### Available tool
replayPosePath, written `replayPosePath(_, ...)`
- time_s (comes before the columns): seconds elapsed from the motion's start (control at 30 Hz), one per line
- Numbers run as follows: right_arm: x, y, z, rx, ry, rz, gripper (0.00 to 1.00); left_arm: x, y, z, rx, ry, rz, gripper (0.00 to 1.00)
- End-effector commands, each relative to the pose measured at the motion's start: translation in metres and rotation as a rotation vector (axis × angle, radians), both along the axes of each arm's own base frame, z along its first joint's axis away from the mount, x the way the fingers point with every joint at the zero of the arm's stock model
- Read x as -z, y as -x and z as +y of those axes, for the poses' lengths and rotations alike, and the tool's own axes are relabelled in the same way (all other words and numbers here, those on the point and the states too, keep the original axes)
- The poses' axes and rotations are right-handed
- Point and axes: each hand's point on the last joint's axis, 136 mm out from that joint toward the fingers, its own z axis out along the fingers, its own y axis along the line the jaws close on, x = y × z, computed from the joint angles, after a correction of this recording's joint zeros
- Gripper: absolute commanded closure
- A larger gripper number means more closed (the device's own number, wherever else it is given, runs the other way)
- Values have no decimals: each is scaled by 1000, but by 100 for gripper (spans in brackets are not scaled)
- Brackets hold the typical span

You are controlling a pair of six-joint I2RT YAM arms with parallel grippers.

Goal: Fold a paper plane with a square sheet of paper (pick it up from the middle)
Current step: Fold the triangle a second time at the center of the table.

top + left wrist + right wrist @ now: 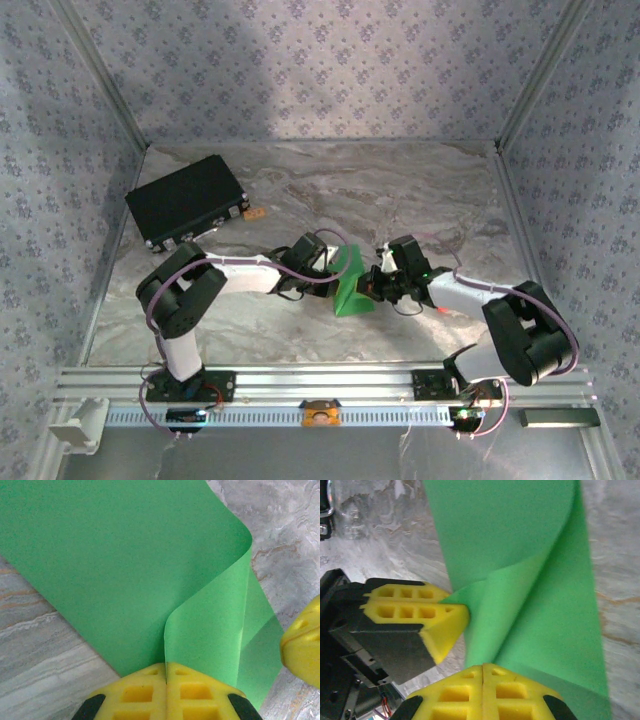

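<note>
- The green sheet of paper [352,282] stands curled at mid-table, one half arched over the other, probably to set a first fold.
- The left claw [166,672] clamps its edge, the right claw is shut and empty close by.
- The black case [188,200] and small orange block [254,213] lie well away from the sheet and block nothing.
</note>
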Motion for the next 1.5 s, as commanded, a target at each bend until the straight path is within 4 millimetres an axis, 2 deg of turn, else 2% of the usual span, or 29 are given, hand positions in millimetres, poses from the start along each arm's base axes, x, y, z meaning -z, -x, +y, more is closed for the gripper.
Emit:
replayPosePath(0.0,-18,-11,19,-22,-62,-34,99,5,2,-3,21,-15,15,100)
replayPosePath(0.27,-4,-19,37,-46,-53,-9,99,10,4,0,18,-27,25,100)
replayPosePath(0.47,26,-12,24,-10,-18,55,100,9,4,0,18,-24,24,100)
replayPosePath(0.73,47,1,10,14,19,93,99,13,5,0,18,-35,37,100)
replayPosePath(0.83,44,-1,10,18,7,87,99,15,5,0,19,-42,45,100)
replayPosePath(1.03,7,-20,13,17,-20,6,99,15,6,1,21,-50,48,100)
replayPosePath(1.13,6,-27,8,21,6,-2,98,15,6,1,20,-50,52,100)
replayPosePath(1.27,22,-28,-1,52,19,38,98,15,6,1,20,-48,52,100)
replayPosePath(1.47,53,-18,-15,123,61,107,99,16,7,1,25,-52,55,100)
